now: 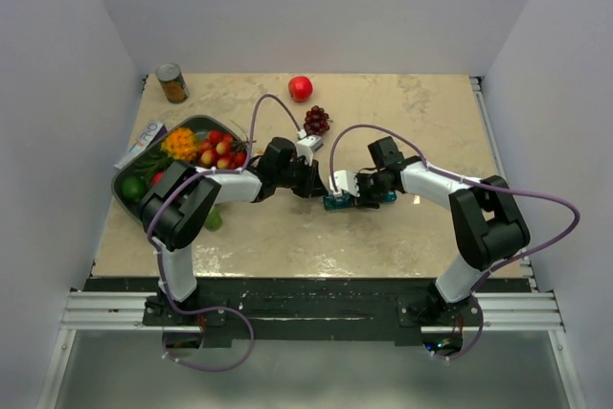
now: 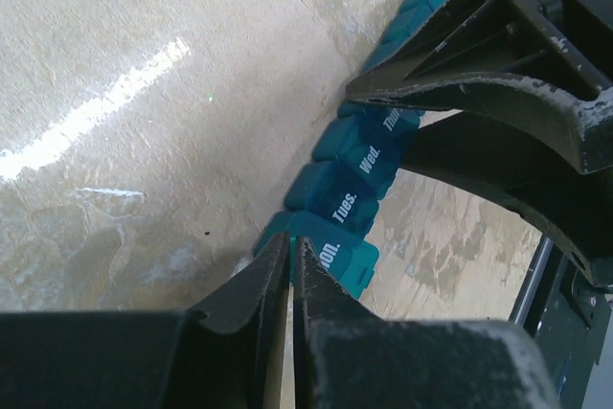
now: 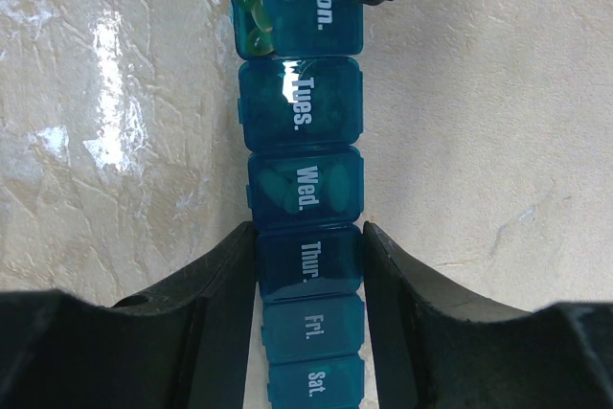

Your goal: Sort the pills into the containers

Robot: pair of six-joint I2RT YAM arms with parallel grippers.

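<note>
Item: pill organiser (image 3: 305,189), translucent teal-blue plastic, one straight row of small square lidded compartments with white day labels; Mon., Tues., Wed., Thur., Fri. and Sat. are legible, and the row runs on out of the right wrist view. Condition: the Mon. lid sits askew, leaving a gap along one side in which pale yellow-green pills (image 3: 254,16) show; faint lighter shapes show through the Tues. and Wed. lids; the lids from Tues. to Sat. lie flat. Location: flat on the marbled beige table (image 3: 479,141), lying between the two sets of fingers, its Mon. end at the left gripper's tips and its Thur. compartment between the right gripper's tips. Right gripper (image 3: 308,237): partly spread, one black finger (image 3: 220,294) on each long side of the row, both pressed against the flanks of the Thur. compartment, so that it clamps the organiser; Wed., Tues. and Mon. stretch away beyond the tips, Fri. and Sat. lie back between the fingers toward the palm. Left gripper (image 2: 290,254): fingers (image 2: 249,294) drawn almost together, only a thin slit between them, tips at the edge of the Mon. compartment; whether they pinch the lid's edge or only touch it cannot be told.
</note>
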